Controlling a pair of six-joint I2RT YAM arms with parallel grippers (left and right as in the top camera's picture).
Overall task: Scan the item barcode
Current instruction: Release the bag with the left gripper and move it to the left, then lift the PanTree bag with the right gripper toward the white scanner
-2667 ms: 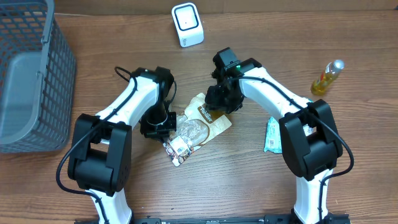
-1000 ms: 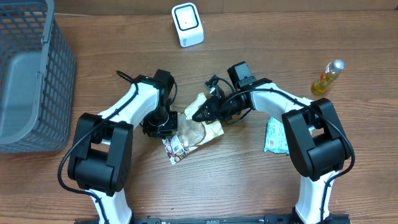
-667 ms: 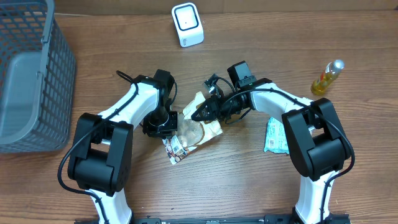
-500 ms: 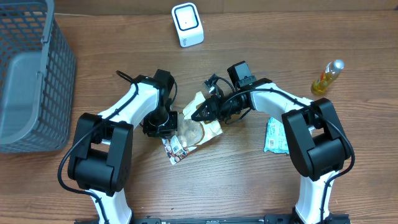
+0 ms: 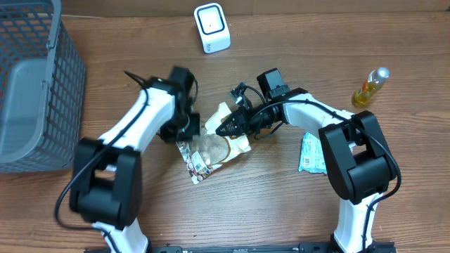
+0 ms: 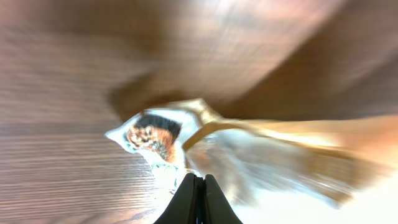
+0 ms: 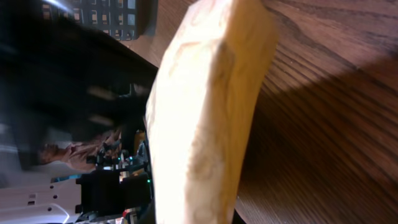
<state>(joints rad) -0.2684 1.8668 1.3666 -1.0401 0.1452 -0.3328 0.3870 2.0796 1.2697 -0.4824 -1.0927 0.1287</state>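
The item is a tan and clear snack packet (image 5: 214, 149) lying between my two arms, with a white barcode label (image 5: 199, 166) at its near end. My left gripper (image 5: 184, 138) is shut on the packet's left edge. In the left wrist view its black fingers (image 6: 198, 190) press together on the thin film of the packet (image 6: 249, 162). My right gripper (image 5: 223, 129) is shut on the packet's far right part. The packet (image 7: 205, 112) fills the right wrist view and hides the fingers. The white scanner (image 5: 211, 28) stands at the back of the table.
A grey mesh basket (image 5: 28, 84) stands at the far left. A small yellow bottle (image 5: 370, 88) stands at the right. A teal and white packet (image 5: 310, 153) lies beside the right arm's base.
My left arm has lifted and swung toward the back, drawing the packet's left edge up with it. My right gripper has lifted, tilted and closed on the packet.
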